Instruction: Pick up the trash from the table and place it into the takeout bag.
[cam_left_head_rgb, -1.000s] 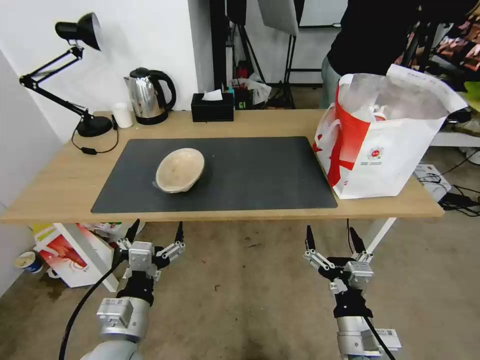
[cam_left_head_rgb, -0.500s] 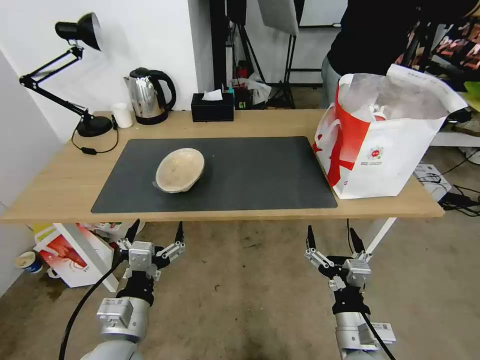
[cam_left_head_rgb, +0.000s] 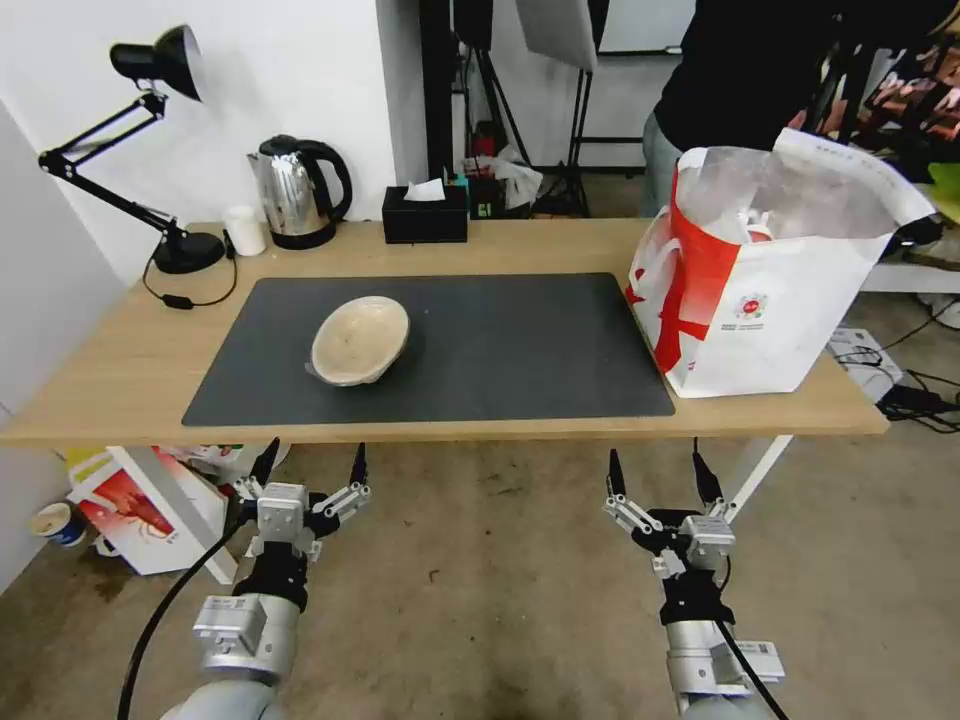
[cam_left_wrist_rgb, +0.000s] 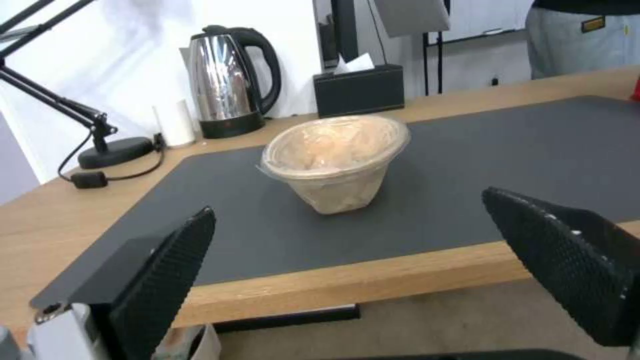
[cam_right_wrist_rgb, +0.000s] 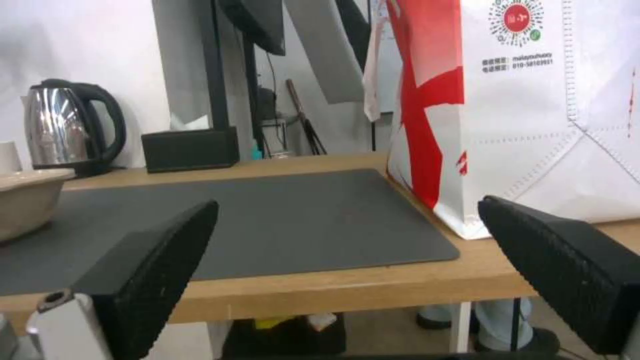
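A shallow beige bowl (cam_left_head_rgb: 360, 339) (cam_left_wrist_rgb: 331, 160) of trash, covered with clear film, sits on the dark grey mat (cam_left_head_rgb: 500, 350) at the left middle of the table (cam_left_head_rgb: 130, 370). The takeout bag (cam_left_head_rgb: 765, 290) (cam_right_wrist_rgb: 533, 115), white with a red band, stands open at the table's right end with white items inside. My left gripper (cam_left_head_rgb: 310, 466) (cam_left_wrist_rgb: 353, 260) hangs open below the table's front edge, in front of the bowl. Below the front edge near the bag, my right gripper (cam_left_head_rgb: 653, 474) (cam_right_wrist_rgb: 347, 265) is open too. Both are empty.
Along the back edge stand a black desk lamp (cam_left_head_rgb: 160, 150), a small white cup (cam_left_head_rgb: 244, 231), a steel kettle (cam_left_head_rgb: 297, 192) and a black tissue box (cam_left_head_rgb: 425, 215). A red-and-white printed box (cam_left_head_rgb: 140, 510) lies on the floor under the left end. A person stands behind the bag.
The right gripper has shifted slightly down and left below the table edge. The left gripper, the bowl and the bag have not moved.
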